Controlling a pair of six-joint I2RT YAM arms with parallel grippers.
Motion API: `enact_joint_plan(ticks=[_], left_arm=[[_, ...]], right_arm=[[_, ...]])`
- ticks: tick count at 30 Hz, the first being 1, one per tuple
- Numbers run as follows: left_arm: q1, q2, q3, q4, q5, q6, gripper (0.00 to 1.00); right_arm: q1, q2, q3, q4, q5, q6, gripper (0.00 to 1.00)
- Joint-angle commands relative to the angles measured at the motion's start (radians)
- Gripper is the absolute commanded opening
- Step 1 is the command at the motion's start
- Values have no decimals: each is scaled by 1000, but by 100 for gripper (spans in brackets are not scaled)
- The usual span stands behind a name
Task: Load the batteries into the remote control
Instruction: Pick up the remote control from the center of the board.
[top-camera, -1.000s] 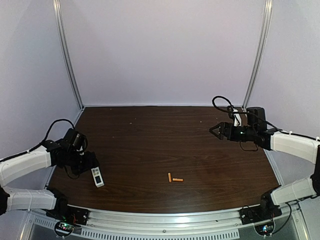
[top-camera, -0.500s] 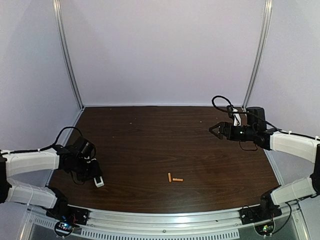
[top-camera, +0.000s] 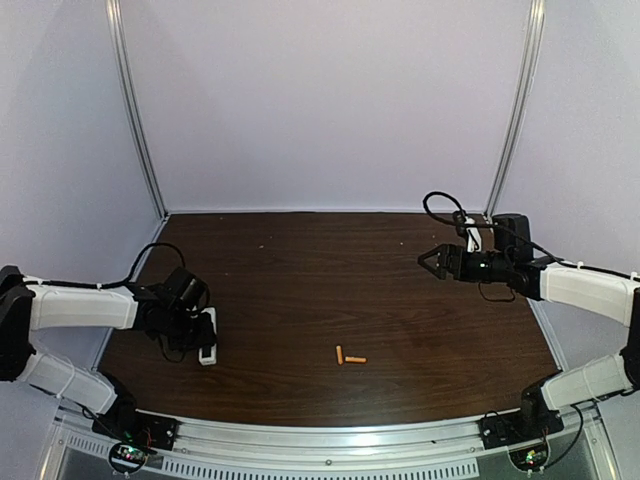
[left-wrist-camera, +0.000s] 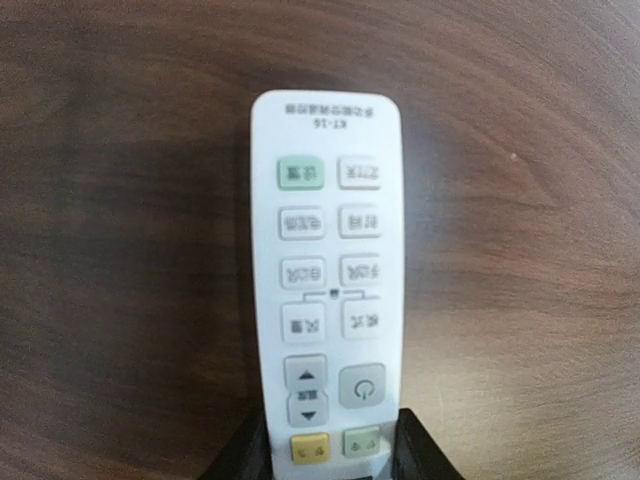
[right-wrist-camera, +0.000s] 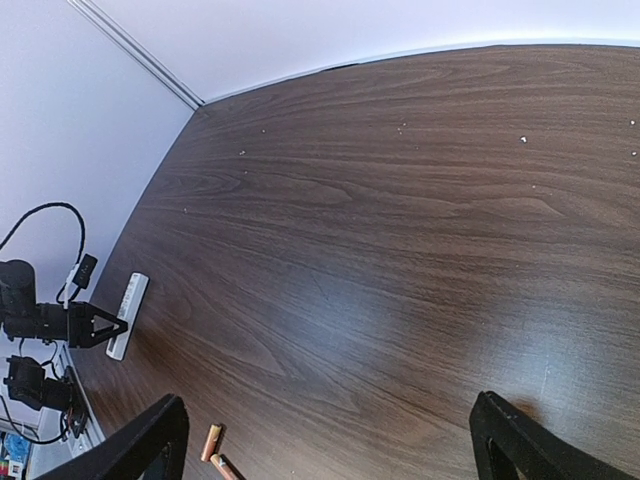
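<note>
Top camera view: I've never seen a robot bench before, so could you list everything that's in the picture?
remote control: one, white, buttons up, near the table's left edge
batteries: two, orange, lying in an L at the front middle
table: one, dark brown wood
backdrop walls: pale lilac, on three sides
metal posts: two, silver, at the back corners
left gripper: one, black, fingers either side of the remote control's middle; grip unclear
right gripper: one, black, open, above the far right of the table
</note>
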Motion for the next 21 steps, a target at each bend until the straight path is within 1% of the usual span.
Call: enact_joint_plan(ticks=[1,3,7,13,17,21], left_arm=[[-17,58,8,41,30,126,29],[-17,61,20,67,62,184,29],[-17,98,66,69,111,295,28],[-19,136,169,59,291,464,25],[-21,154,233,52,391,534,25],[-78,237,336,-4,319,622,25]], right_arm=[[6,-19,19,-19,-26,-26,100],[7,-35,19,-23,-32,-40,100],[21,-83,21,-51,-30,-82,100],[103,-170,16,-76,44,-160,100],[162,-179,11,-86,107,-192,100],[195,-166,17,-101,129,-207,100]])
